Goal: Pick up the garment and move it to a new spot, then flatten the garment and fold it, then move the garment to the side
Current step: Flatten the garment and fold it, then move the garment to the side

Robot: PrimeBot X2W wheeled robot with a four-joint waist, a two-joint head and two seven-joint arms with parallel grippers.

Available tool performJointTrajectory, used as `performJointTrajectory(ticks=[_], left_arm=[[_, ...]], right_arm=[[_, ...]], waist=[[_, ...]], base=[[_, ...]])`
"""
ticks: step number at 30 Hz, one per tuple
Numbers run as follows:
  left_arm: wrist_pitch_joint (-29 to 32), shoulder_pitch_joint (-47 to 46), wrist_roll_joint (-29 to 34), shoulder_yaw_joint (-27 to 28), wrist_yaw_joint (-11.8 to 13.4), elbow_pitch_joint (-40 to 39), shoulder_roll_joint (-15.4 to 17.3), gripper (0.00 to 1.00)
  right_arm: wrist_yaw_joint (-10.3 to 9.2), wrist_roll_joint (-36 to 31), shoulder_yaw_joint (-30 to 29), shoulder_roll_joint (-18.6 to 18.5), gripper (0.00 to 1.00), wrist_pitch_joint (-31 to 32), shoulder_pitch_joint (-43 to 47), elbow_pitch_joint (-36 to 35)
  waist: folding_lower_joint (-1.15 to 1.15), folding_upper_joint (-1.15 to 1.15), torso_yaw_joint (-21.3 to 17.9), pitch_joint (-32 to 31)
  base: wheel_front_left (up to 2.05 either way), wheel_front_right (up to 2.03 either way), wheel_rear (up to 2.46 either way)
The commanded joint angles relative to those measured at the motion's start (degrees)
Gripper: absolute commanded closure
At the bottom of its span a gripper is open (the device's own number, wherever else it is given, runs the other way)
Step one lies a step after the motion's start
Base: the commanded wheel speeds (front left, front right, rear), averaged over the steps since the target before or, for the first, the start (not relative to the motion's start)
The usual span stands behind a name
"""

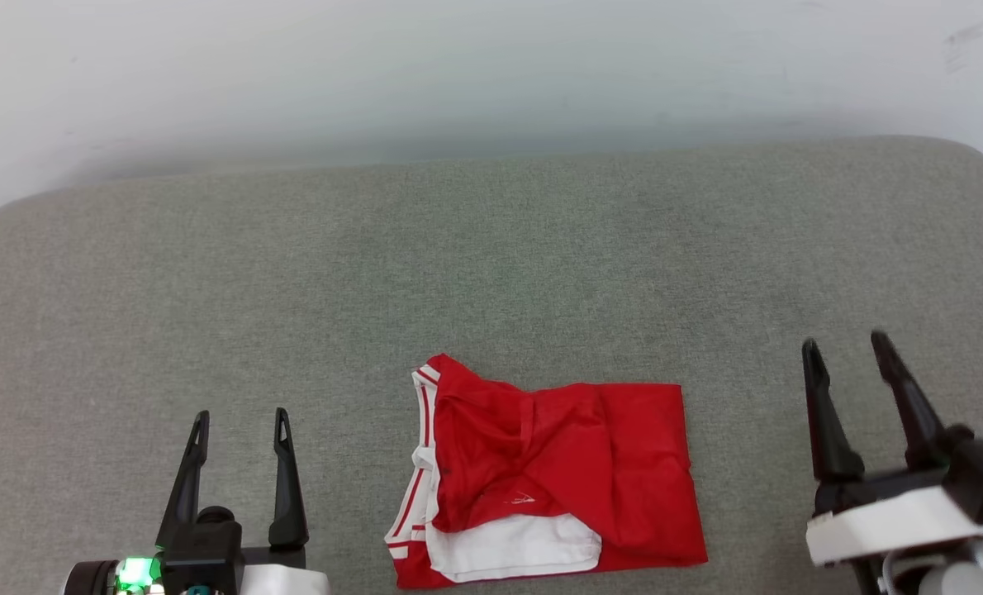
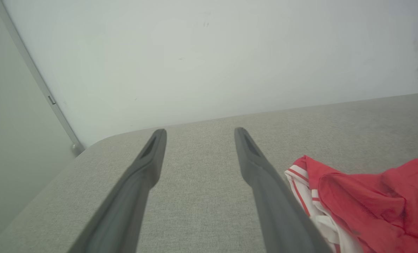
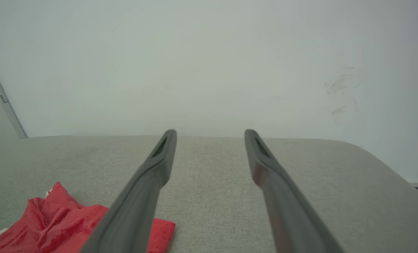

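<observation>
The red cloth shirt with white sleeves (image 1: 557, 471) looks folded between your left fingers (image 1: 287, 487) and right fingers (image 1: 826, 421), both spread and empty, so only moving it aside seems left.

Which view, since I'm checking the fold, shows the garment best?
The head view: the whole garment lies folded on the grey cushion, every edge visible. The left wrist view catches its striped-trim end and some red, cut off by the frame; the right wrist view catches a red corner, also cut off.
</observation>
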Motion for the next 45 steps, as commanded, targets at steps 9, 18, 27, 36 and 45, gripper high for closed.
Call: performJointTrajectory(ticks=[9, 18, 27, 36, 45], left_arm=[[-0.1, 1.3, -0.2, 0.6, -0.9, 0.1, -0.3, 0.00], [-0.1, 0.6, -0.3, 1.6, -1.7, 0.0, -0.9, 0.00], [-0.1, -0.4, -0.1, 2.1, -2.4, 0.1, -1.5, 0.00], [-0.1, -2.2, 0.0, 2.5, -3.0, 0.1, -2.0, 0.00], [-0.1, -5.3, 0.2, 2.1, -3.9, 0.2, -2.5, 0.00]], right_arm=[[-0.02, -0.8, -1.1, 3.0, 0.00, -0.1, 7.5, -1.8], [-0.02, -0.6, 0.6, -0.4, 0.00, -0.1, -3.4, -3.7], [-0.02, 12.1, 10.3, -12.7, 0.00, 20.4, -21.0, 0.8], [-0.01, 38.6, 16.0, -21.7, 0.00, 54.6, -22.8, 4.0], [-0.01, 49.2, 17.1, -20.5, 0.00, 63.1, -18.5, 7.5]], waist=[[0.00, 0.00, 0.5, -0.9], [0.00, 0.00, 0.4, 0.3], [0.00, 0.00, 1.1, 2.0], [0.00, 0.00, 2.0, 4.6], [0.00, 0.00, 3.8, 8.7]], base=[[0.00, 0.00, 0.00], [0.00, 0.00, 0.00], [0.00, 0.00, 0.00], [0.00, 0.00, 0.00], [0.00, 0.00, 0.00]])
